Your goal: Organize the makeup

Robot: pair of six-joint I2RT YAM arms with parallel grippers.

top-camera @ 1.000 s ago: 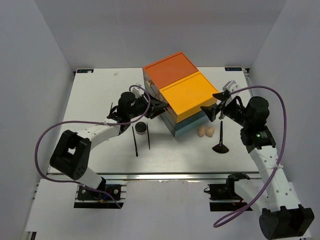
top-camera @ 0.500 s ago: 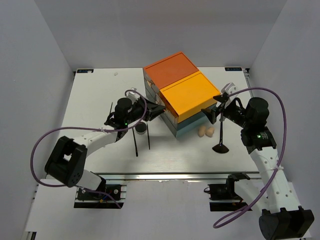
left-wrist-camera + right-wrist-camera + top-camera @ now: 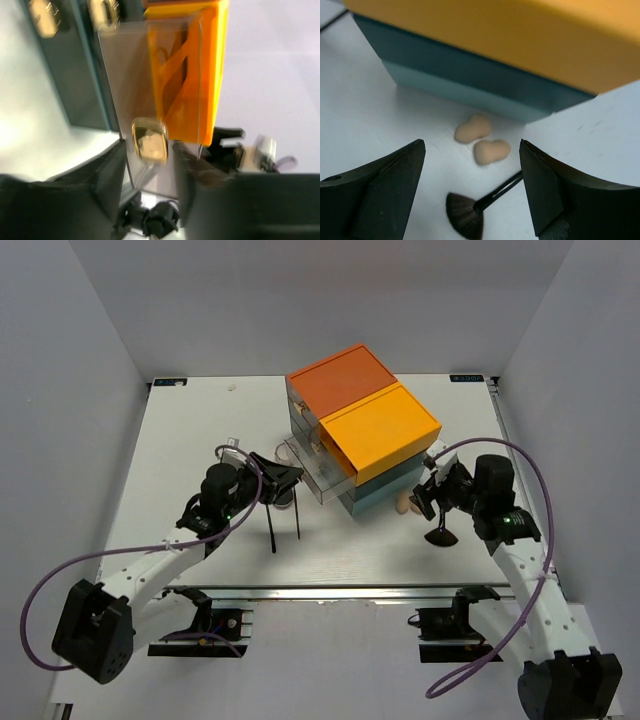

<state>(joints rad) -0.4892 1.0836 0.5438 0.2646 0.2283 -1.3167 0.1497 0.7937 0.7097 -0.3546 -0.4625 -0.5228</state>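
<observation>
My left gripper (image 3: 283, 477) is opening around the gold knob (image 3: 149, 140) of a clear drawer (image 3: 312, 466) that stands pulled out from the left side of the drawer box (image 3: 380, 430). Two thin black sticks (image 3: 272, 525) lie on the table just in front of it. The black compact (image 3: 283, 501) is mostly hidden under the gripper. My right gripper (image 3: 430, 498) is open and hovers over two beige sponges (image 3: 491, 151) and the black flared brush (image 3: 465, 216) by the box's teal base. The pinkish jar shows beside the drawer, and the beige tube is out of view.
The orange, yellow and teal drawer box fills the table's back middle. More gold knobs (image 3: 44, 17) show on its dark left face. White walls close in the table (image 3: 200, 410) on three sides.
My left gripper has drawn back toward the near left, and the clear drawer has slid out of the box with it. My right gripper has dropped toward the sponges and brush.
</observation>
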